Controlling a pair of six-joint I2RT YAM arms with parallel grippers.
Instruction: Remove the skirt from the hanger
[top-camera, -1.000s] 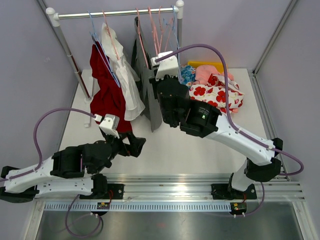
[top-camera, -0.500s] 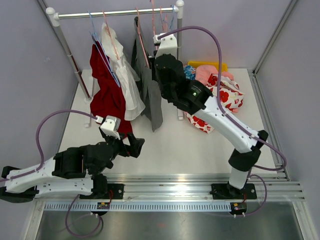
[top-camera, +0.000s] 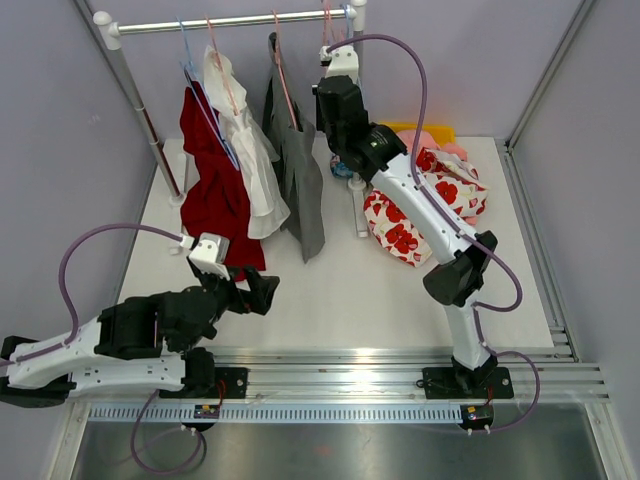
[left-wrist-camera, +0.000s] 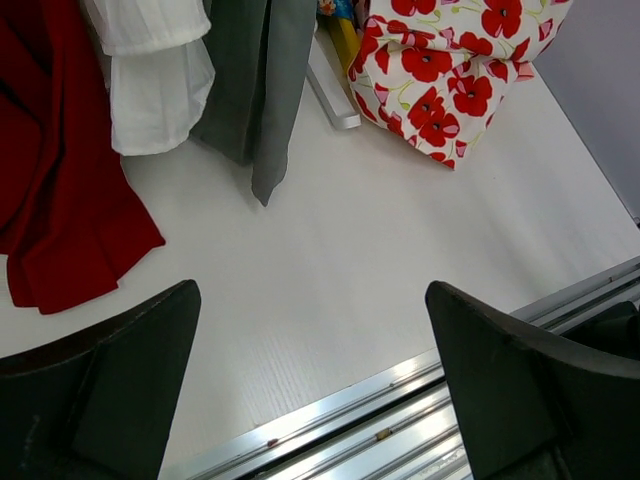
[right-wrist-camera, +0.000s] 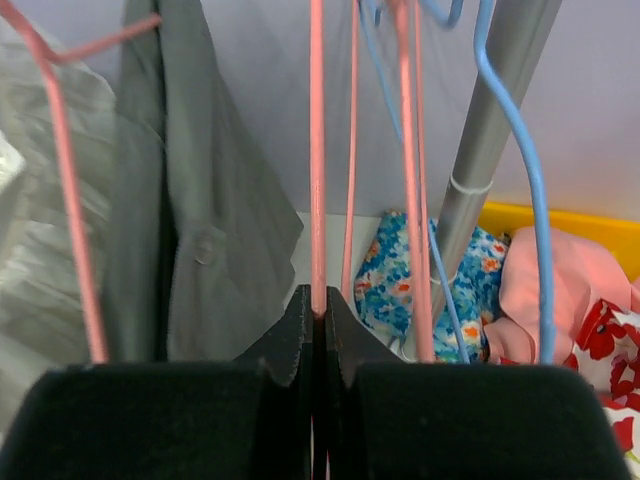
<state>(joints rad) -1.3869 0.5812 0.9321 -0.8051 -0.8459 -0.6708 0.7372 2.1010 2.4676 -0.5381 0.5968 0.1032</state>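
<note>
Change: over the last second the right arm sank a little and reached across toward 12 o'clock, to the rail (top-camera: 220, 24).
Right gripper (right-wrist-camera: 318, 312): jaws closed, pinching a single wire of a pink hanger (right-wrist-camera: 317, 180).
Left gripper (left-wrist-camera: 310, 330): jaws spread wide on nothing, low at 7 o'clock. It had barely shifted.
Skirt (top-camera: 395, 232): the red-poppy print lay slumped on the table at about 2 o'clock in the top view, just beside the rack's upright. With the arm moved away, more of it showed.
Meaning: no cloth hung from the pinched wire in the wrist view, so the skirt looked already off. The hanger was probably going back to the rail.
Skirt's long axis: from 1 o'clock down to 7 o'clock in the top view, with the nearer end toward the arms. Which end was the waist could not be told.
Hanger wire: upright, running 12 to 6 o'clock in the right wrist view, beside the grey garment (right-wrist-camera: 200, 230).
</note>
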